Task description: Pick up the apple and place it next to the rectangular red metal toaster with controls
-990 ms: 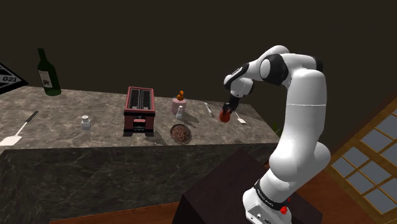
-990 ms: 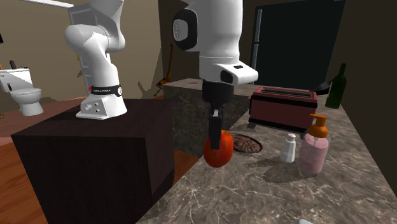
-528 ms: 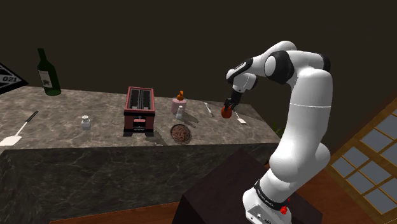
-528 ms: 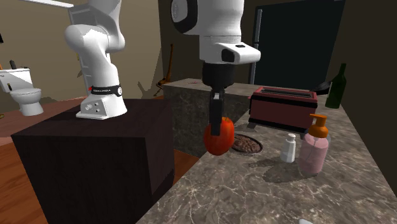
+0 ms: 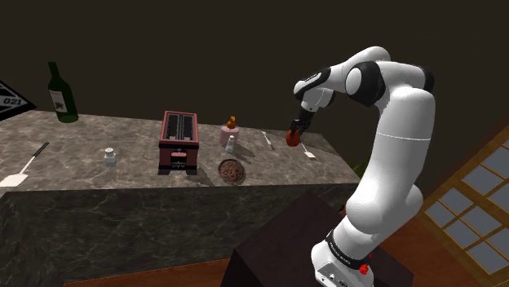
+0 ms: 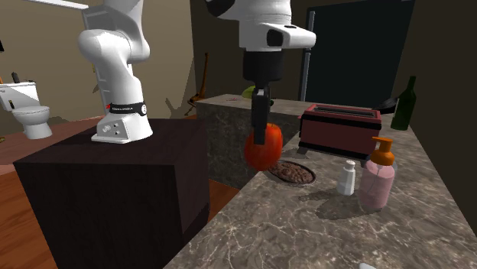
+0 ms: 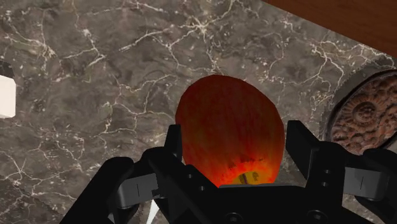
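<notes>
The black fingers (image 7: 305, 151) are closed on the red apple (image 7: 230, 127), clasping it from both sides. The apple hangs above the marble table (image 5: 81, 151), right of centre in the shoulder view. It is well apart from the red toaster (image 5: 179, 140) near the middle, with a round brown disc (image 5: 232, 170) lying between them.

White arm (image 5: 398, 155), dark joints, black pincer (image 6: 262, 137).

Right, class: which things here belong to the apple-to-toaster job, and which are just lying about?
Job: apple, gripper shut on it, red toaster.
Lying about: green bottle, pink dispenser, small shaker, round brown disc, spatula.
</notes>
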Action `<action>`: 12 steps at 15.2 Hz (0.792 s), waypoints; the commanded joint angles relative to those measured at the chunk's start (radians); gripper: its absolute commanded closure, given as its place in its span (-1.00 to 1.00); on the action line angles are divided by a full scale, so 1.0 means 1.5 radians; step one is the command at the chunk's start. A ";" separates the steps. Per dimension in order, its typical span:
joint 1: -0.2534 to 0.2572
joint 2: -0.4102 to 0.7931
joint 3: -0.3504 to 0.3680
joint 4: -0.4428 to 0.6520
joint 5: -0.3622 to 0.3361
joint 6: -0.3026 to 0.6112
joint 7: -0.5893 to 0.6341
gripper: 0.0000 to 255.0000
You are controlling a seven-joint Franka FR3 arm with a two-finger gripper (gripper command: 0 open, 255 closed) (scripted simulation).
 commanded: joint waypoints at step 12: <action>0.011 -0.058 -0.016 0.043 -0.037 -0.095 0.028 1.00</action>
